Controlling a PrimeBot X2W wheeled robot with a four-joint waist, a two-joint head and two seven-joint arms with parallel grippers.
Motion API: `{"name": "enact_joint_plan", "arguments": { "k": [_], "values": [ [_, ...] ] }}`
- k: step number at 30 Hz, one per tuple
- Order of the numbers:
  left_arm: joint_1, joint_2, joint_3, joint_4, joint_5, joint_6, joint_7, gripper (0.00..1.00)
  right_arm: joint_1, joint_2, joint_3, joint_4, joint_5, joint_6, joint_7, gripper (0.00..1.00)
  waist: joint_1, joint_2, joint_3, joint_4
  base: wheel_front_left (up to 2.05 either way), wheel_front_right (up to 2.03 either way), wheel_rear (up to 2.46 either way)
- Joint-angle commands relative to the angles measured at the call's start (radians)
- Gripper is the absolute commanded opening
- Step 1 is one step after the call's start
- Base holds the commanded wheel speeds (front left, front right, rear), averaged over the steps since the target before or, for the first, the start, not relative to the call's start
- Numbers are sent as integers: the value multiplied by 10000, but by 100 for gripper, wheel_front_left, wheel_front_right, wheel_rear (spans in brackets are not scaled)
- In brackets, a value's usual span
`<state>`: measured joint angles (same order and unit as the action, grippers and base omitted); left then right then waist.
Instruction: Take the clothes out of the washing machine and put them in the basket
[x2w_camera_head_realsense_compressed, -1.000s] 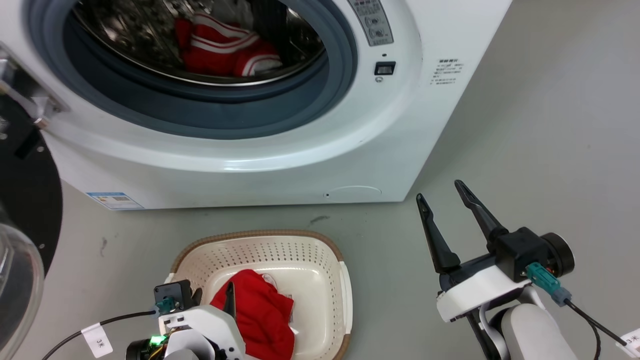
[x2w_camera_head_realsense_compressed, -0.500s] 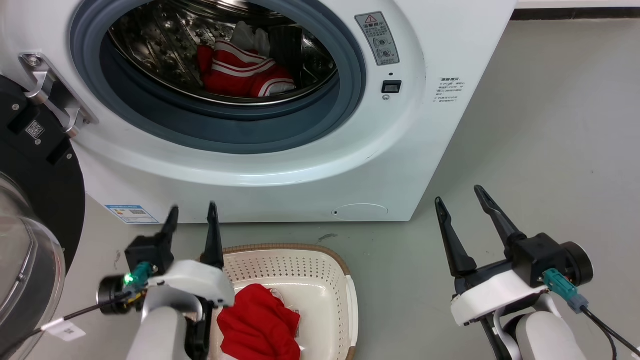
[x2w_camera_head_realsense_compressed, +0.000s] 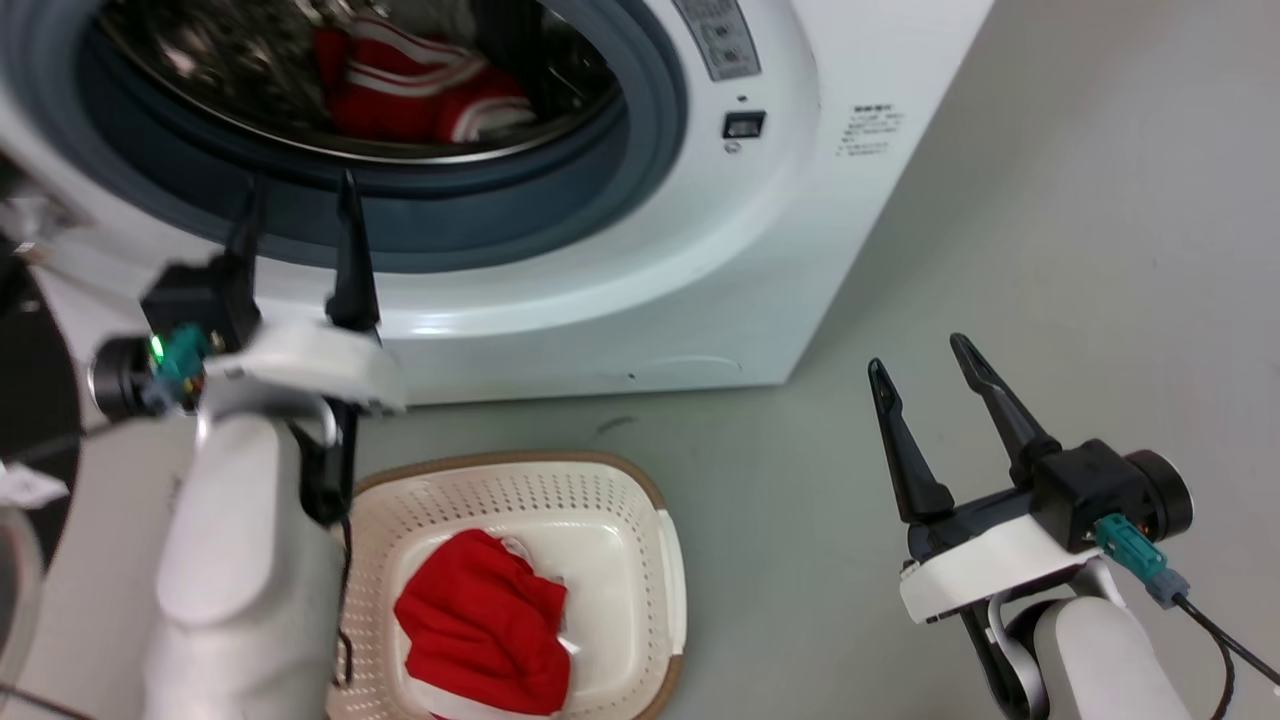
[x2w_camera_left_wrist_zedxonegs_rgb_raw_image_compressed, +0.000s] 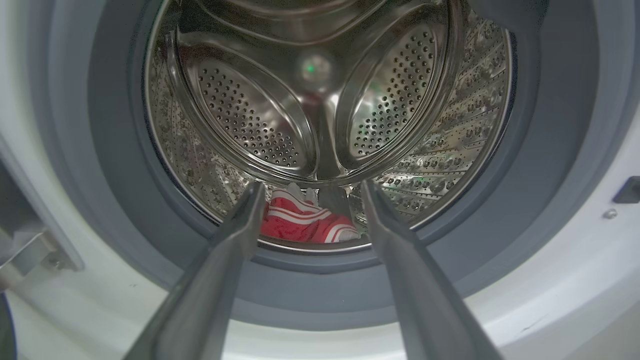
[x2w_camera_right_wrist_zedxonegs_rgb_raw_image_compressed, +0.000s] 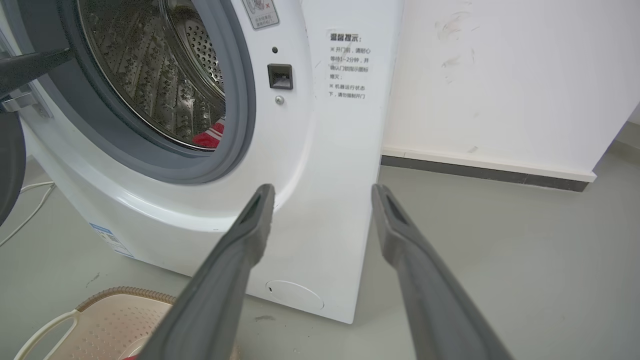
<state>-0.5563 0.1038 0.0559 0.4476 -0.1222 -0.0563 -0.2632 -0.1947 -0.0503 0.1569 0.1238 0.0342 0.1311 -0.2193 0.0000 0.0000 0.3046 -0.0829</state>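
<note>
Down at 6 o'clock, the basket (x2w_camera_head_realsense_compressed: 520, 463) holds one red garment (x2w_camera_head_realsense_compressed: 480, 625), done. More striped clothes (x2w_camera_left_wrist_zedxonegs_rgb_raw_image_compressed: 305, 225) sit in the washing machine (x2w_camera_head_realsense_compressed: 620, 270) drum at 12. My left gripper (x2w_camera_head_realsense_compressed: 300, 190) fingers apart, empty, at the porthole; right gripper (x2w_camera_head_realsense_compressed: 920, 355) apart, idle at 4.

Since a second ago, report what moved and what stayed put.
The left gripper lifted out of the basket, jaws open and empty, to the washing machine's porthole, aiming at the striped clothes in the drum. The red garment in the basket and the open right gripper stayed put.
</note>
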Motion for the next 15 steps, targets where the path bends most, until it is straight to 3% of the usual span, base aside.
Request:
{"name": "enact_joint_plan", "arguments": {
  "k": [1, 9, 15],
  "values": [
    [-619, 206, 4, 364, 91, -123, -23, 100, -195, 4, 13, -24, 110, -7, -63, 100, 0, 0, 534, -428, 0, 0, 0],
    [-2953, 1144, -197, 2553, 372, -327, 94, 100, -645, 7, 291, 120, 496, -7, -303, 100, 0, 0, 1750, -1310, 0, 0, 0],
    [-4702, 2002, -354, 3954, 486, -481, 794, 100, -1076, 8, 615, 310, 946, -7, -448, 100, 0, 0, 2624, -2008, 0, 0, 0]
  ]
}}
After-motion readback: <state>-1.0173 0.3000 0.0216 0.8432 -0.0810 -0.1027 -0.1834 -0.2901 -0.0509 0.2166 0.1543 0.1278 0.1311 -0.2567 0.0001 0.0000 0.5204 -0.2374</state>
